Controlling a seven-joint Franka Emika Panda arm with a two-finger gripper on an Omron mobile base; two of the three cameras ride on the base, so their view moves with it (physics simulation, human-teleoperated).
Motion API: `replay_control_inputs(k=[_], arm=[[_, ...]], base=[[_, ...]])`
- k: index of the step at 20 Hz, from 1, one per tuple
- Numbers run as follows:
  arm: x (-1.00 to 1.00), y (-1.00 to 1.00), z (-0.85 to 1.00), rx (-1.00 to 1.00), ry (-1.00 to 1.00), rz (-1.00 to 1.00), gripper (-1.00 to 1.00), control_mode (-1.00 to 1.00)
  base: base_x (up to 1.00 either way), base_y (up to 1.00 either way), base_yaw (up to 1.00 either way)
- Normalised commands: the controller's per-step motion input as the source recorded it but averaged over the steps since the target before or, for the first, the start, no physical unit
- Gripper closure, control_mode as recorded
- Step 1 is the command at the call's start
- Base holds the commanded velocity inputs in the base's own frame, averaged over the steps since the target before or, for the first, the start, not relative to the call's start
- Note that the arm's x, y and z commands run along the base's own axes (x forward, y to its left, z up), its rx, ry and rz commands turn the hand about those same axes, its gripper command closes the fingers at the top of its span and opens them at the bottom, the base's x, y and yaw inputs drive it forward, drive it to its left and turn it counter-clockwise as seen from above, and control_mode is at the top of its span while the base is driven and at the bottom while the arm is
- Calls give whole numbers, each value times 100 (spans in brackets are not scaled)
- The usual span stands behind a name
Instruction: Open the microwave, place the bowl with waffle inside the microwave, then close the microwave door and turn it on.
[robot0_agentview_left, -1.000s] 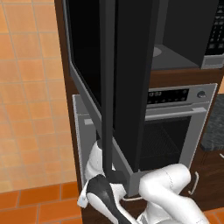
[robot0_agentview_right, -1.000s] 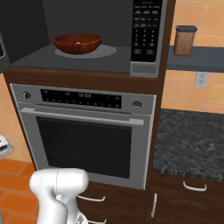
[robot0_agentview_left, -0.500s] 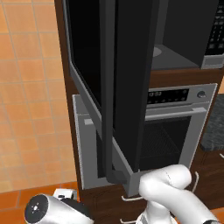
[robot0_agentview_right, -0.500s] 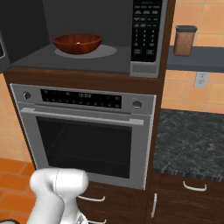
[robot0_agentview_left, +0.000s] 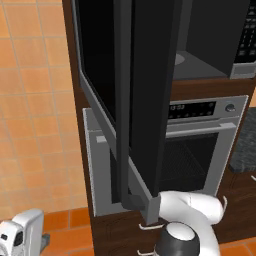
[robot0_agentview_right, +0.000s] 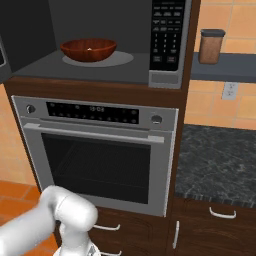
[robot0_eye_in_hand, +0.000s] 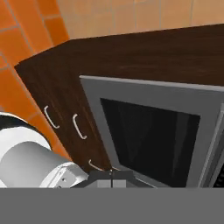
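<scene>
Left base view puts my gripper (robot0_agentview_left: 20, 239) low at the left, down by the orange floor, jaws pinched together on nothing; a second ago it hung under the swung-out black glass microwave door (robot0_agentview_left: 145, 95), so I have dropped clear. Up and right of me, the brown wooden bowl (robot0_agentview_right: 89, 49) sits inside the open grey-framed microwave (robot0_agentview_right: 125, 65). Placing looks done; shutting that door seems next.
</scene>
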Motion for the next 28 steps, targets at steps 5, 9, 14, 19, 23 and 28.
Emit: replay_control_inputs(k=[5,9,14,19,23,28], arm=[[36,19,37,-22,-66,-25,100,-100],[8,-26,-16,-20,-36,-23,100,-100],[-1,-52,27,-15,-47,-5,100,-100],[-12,-14,72,-13,-44,19,100,-100],[-19,-37,77,-36,-13,32,100,-100],[-1,-53,77,-34,2,22,100,-100]], base=[[0,0,0],[0,0,0],[0,0,0],[0,0,0],[0,0,0],[0,0,0]])
